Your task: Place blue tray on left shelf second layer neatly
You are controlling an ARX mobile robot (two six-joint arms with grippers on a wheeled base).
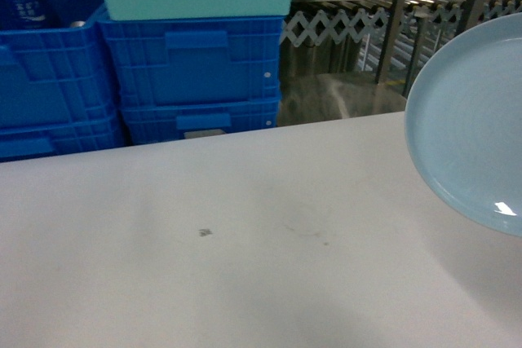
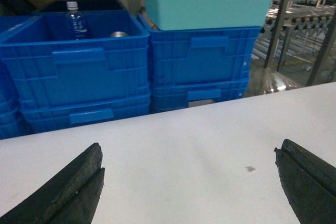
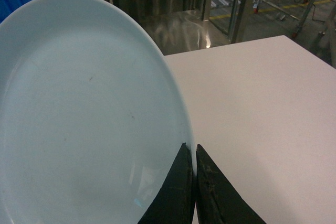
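Gripping blue tray [image 3: 84,114], right claw [image 3: 195,157].

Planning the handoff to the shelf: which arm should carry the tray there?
Right. The right gripper is shut on the blue tray's rim, holding it tilted above the white table; the left gripper hangs open and empty.

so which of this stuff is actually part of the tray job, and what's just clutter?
In the job:
- blue tray, its rim pinched in the right gripper
- left gripper, open and holding nothing, over the white table

Just lying about:
- stacked blue crates
- teal bin on top of one stack
- water bottle in a crate

The target shelf tier can't be identified here.
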